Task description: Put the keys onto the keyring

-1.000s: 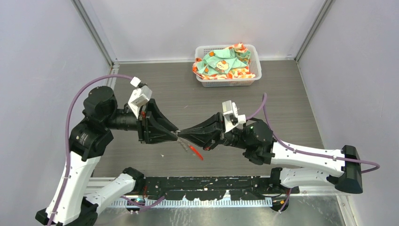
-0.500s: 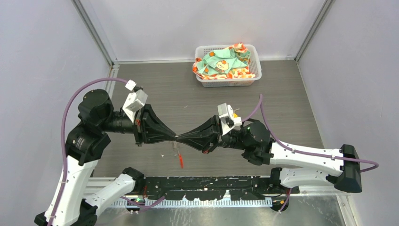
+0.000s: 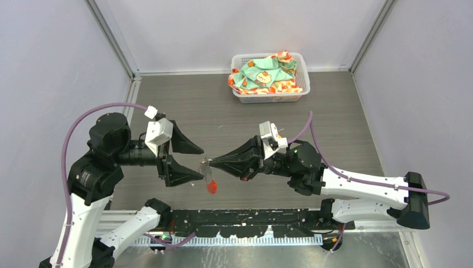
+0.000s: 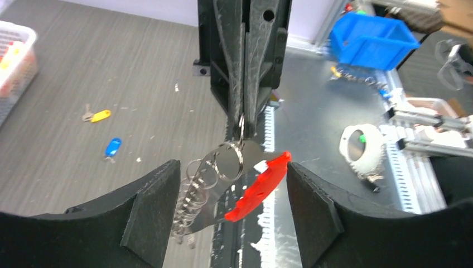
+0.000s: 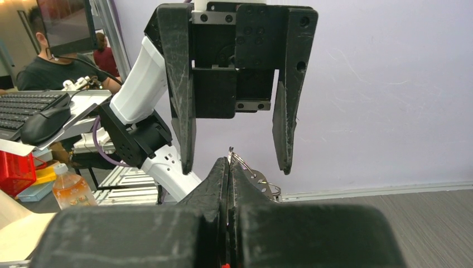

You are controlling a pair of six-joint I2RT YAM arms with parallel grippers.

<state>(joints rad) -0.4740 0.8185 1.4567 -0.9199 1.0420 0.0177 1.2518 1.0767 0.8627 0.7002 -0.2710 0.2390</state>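
Starting nearest you, above the near part of the worktop [image 3: 223, 111], the keyring [image 4: 228, 159] hangs clear of the surface from the tips of your right gripper [image 4: 243, 114], whose jaws are pressed together on its thin metal ring. The red tag [image 4: 257, 187] dangles below at a tilt, with the bunch of small rings [image 4: 188, 198] beside it. Your left gripper [image 3: 201, 164] faces it from the left, jaws spread wide, one on either side of the keyring. Farther back, both keys lie flat on the worktop, near each other but apart: the blue-tagged key [image 4: 112, 147] and the yellow-tagged key [image 4: 99, 116]. At the far edge sits a white basket [image 3: 270, 96] holding a patterned cloth [image 3: 262, 72].
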